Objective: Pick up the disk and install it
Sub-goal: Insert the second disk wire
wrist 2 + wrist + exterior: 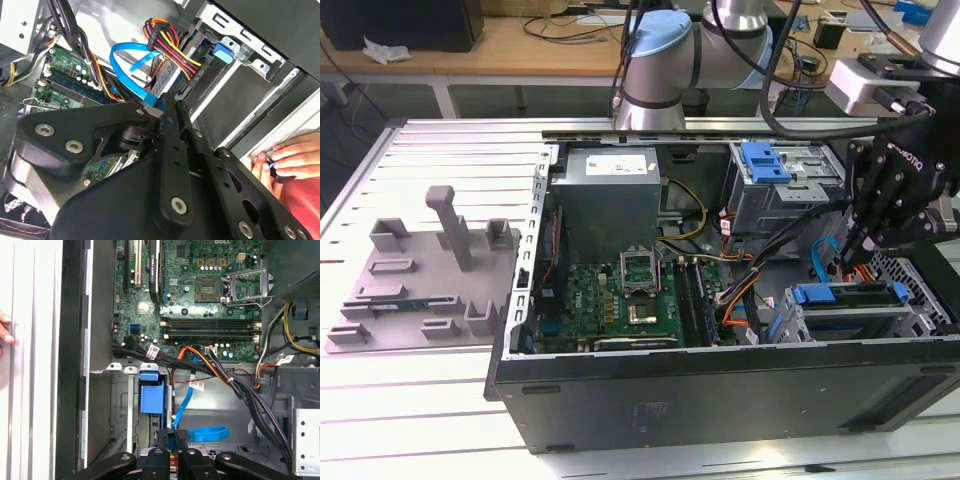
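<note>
When we look at the exterior view, we see a big open computer case lying on its side on a metal table. The black gripper hangs down into the case on the exterior view's right. The disk sits just under it in the corner bay of the case, with its blue rail on top. A grey tray with posts lies on the table, well apart, on the exterior view's left. The green board fills the middle of the case. In the second wrist view, we see the gripper from close by, and its two fingers lie close together with a small gap. Its tip is right at the end of a blue cable. We cannot tell if it pinches that cable. The silver disk is just past the tip, with red, yellow and black wires going into it. A person's hand is beside the case. In the first wrist view, the gripper points into the case with its fingers side by side and almost touching. The blue cable runs right to the tip. The green board lies farther off, and some fingers of a hand touch the table beside the case.
</note>
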### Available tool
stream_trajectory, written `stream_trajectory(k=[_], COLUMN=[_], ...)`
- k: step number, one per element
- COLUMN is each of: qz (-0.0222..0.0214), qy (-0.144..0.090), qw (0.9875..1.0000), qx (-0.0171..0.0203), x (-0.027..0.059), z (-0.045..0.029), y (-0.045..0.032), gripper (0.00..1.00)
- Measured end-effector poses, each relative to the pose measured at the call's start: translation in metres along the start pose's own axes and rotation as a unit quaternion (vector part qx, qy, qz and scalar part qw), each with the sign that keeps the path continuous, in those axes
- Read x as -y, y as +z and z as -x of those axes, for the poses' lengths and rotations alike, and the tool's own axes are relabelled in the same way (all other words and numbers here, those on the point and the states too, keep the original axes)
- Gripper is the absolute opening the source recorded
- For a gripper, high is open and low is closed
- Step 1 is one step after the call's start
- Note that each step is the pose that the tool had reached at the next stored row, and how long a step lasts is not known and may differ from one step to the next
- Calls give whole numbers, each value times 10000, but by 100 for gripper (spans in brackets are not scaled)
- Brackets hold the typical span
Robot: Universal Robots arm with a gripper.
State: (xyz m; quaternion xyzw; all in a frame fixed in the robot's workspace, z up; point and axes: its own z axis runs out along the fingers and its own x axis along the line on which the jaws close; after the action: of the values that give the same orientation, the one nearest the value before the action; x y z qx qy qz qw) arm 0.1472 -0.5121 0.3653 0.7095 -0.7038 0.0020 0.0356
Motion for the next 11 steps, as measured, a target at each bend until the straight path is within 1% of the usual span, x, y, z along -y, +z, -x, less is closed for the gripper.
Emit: stream_trajectory(k=[2,4,11], qz=[-1,-1,-2], qy=[-2,-3,4], qw=[10000,9999,9997], qx=[91,140,254], x=[7,15,51], z=[-24,-51,-141], y=[1,2,8], gripper=[16,16,16])
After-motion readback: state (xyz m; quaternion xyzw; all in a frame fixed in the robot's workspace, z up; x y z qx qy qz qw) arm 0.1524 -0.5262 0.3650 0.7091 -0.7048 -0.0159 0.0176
